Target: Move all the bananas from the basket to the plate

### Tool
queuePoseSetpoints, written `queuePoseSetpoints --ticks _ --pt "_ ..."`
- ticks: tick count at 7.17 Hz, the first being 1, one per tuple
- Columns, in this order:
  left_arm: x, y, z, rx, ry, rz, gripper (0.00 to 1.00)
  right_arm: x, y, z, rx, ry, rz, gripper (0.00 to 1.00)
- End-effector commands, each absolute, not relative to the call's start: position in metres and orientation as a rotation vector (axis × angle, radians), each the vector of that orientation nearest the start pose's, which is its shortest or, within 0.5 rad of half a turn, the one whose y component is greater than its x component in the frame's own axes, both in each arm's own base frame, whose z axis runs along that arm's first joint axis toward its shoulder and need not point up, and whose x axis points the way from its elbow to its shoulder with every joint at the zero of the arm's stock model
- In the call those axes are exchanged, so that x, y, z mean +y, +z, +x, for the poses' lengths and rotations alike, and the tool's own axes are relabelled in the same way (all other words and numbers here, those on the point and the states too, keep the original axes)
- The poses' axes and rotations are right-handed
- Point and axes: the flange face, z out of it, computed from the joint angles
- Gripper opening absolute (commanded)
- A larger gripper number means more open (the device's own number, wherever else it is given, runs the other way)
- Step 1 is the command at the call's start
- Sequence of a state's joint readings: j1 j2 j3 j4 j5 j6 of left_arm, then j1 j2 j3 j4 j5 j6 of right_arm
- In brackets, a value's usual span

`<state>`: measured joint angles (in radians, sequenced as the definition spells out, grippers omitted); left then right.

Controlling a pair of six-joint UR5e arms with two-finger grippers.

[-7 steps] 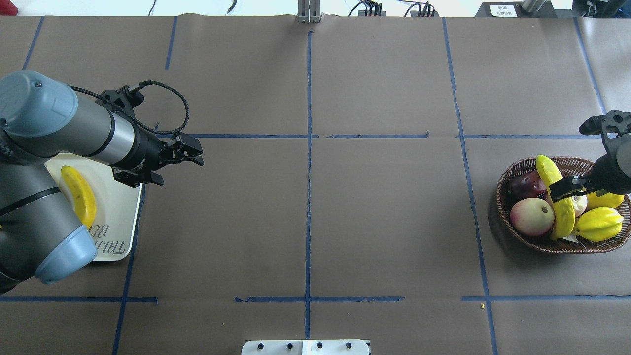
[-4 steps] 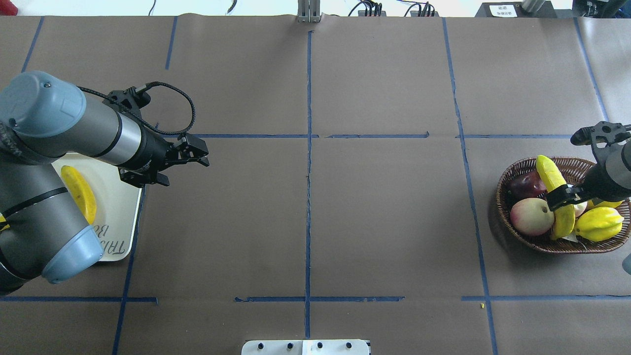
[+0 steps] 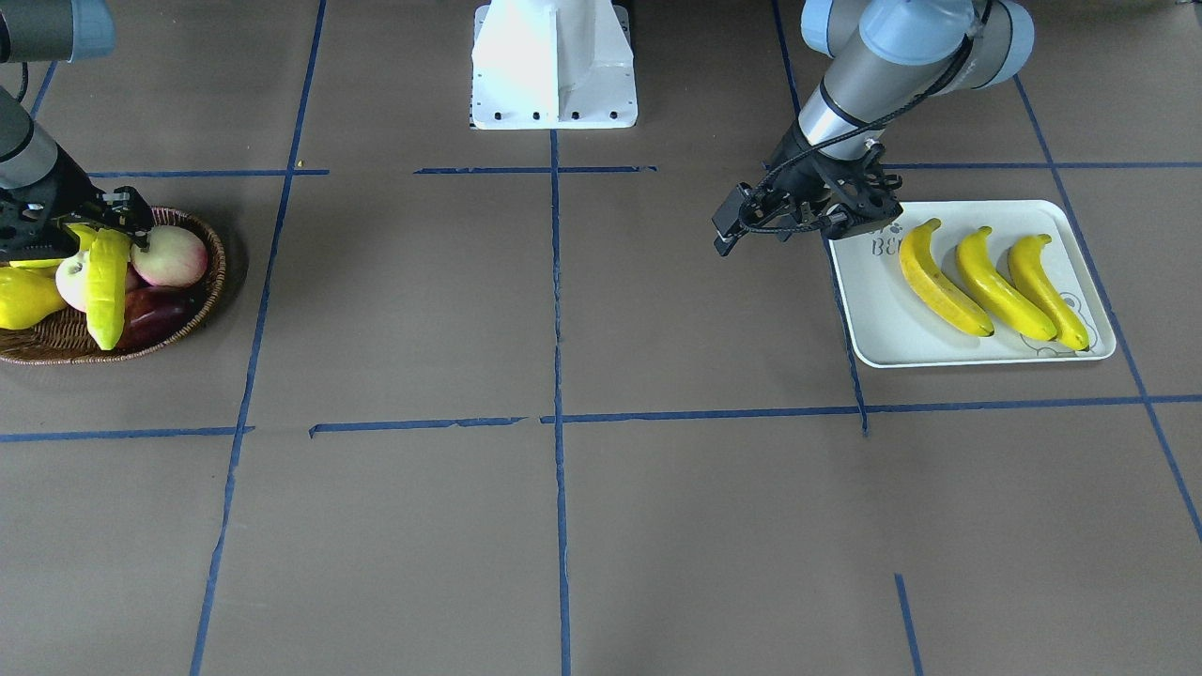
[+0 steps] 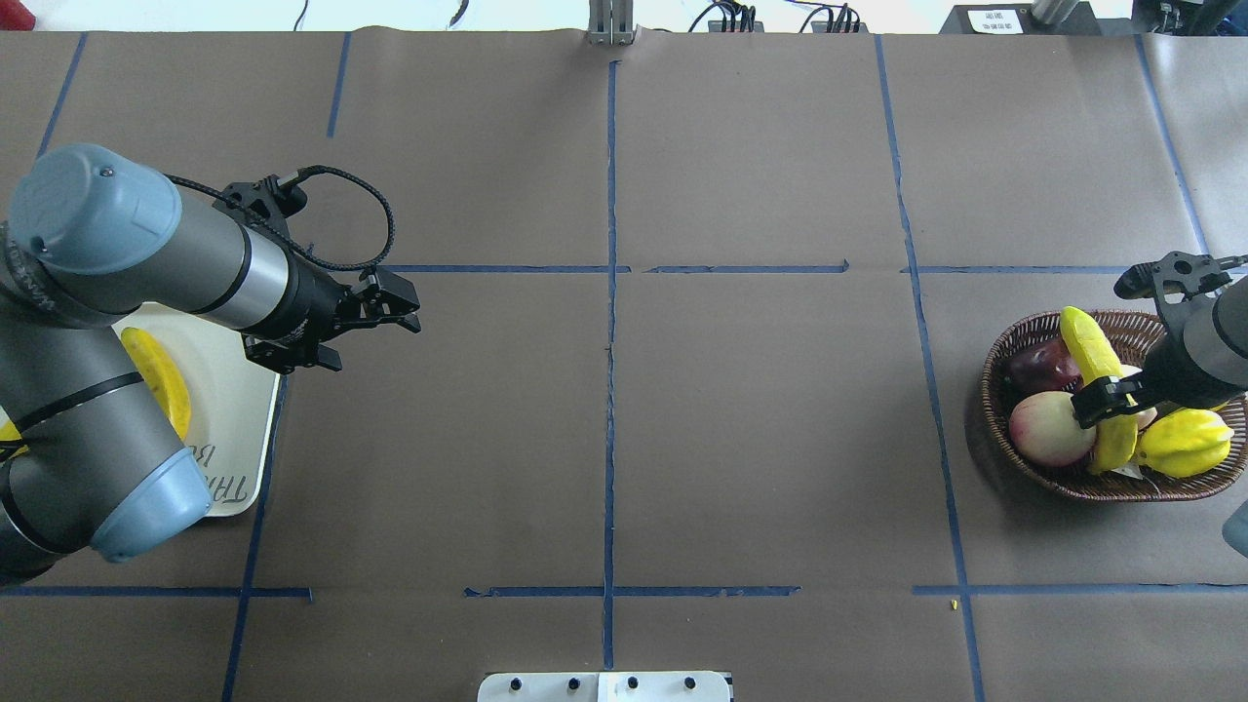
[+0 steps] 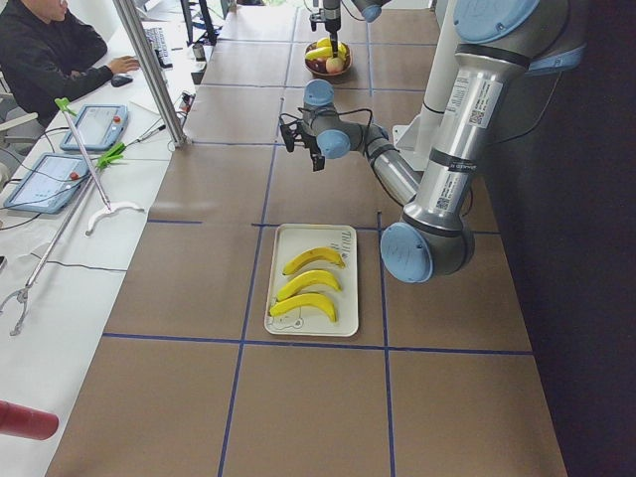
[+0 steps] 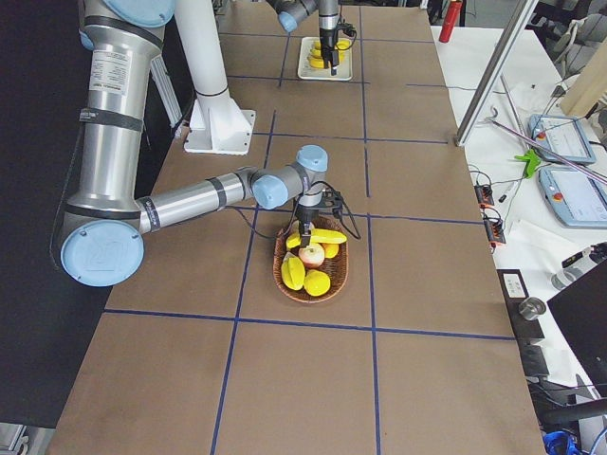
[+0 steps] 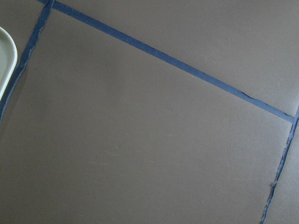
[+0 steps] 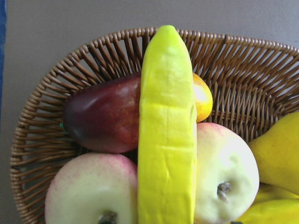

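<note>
The last banana (image 8: 166, 140) lies directly under my right pincer (image 4: 1104, 402), and in the right wrist view its long axis runs straight up the middle, so the jaws stand across its width, not along it. From overhead it slants a little, with one tip propped near the far rim of the basket (image 4: 1014, 458) and the other sunk among the fruit on the near side. My right pincer crosses it at about mid-length. The jaws have not yet pressed onto it and only straddle it, though the wrist view shows no fingertip. The banana rides on top of the pile, across two pink-white apples (image 8: 88, 191) and a dark red fruit (image 8: 105, 114), with plump yellow fruits (image 4: 1185, 441) just beside it. I judge a straight lift would clear them. Its skin is glossy, greenish yellow and faceted in long flat ridges, which I expect to be slippery, so a squeeze across the flats should hold better. The basket is open brown wicker with ribbed, springy-looking walls. My left pincer (image 4: 402, 307) is well apart at the other end of the bench (image 4: 760, 439), parted and empty, just beside the smooth white plate (image 3: 873, 319). Three bananas (image 3: 995, 282) lie there side by side.
</note>
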<state>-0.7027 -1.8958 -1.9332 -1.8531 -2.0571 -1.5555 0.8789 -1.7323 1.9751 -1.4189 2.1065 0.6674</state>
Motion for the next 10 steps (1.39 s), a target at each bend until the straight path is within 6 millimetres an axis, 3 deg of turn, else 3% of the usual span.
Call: queuePoseSetpoints --ticks 1,2,3,5,6,7,9,10 --pt "-0.433 0.284 0.377 1.051 -0.387 -0.086 0.99 -0.392 0.529 -0.208 -0.657 -0.115 -0.031 0.08" --pt "-0.433 0.283 0.377 1.052 -0.387 -0.085 0.99 -0.393 0.521 -0.198 -0.660 -0.095 -0.021 0.01" --pt "-0.433 0.283 0.377 1.052 -0.387 -0.085 0.99 -0.395 0.509 -0.183 -0.657 -0.065 -0.014 0.00" --pt "-0.433 0.282 0.377 1.055 -0.386 -0.084 0.99 -0.383 0.464 -0.143 -0.689 -0.019 0.051 0.00" --pt "-0.433 0.280 0.378 1.058 -0.385 -0.082 1.00 -0.380 0.438 -0.140 -0.752 -0.027 0.067 0.00" --pt "-0.433 0.279 0.378 1.060 -0.385 -0.082 0.99 -0.385 0.415 -0.150 -0.844 -0.028 0.047 0.00" --pt "-0.432 0.277 0.384 1.071 -0.372 -0.085 0.99 -0.431 0.331 -0.184 -0.999 0.052 0.104 0.00" --pt "-0.430 0.259 0.396 1.110 -0.389 -0.101 0.99 -0.418 0.293 -0.225 -1.125 0.091 0.084 0.01"
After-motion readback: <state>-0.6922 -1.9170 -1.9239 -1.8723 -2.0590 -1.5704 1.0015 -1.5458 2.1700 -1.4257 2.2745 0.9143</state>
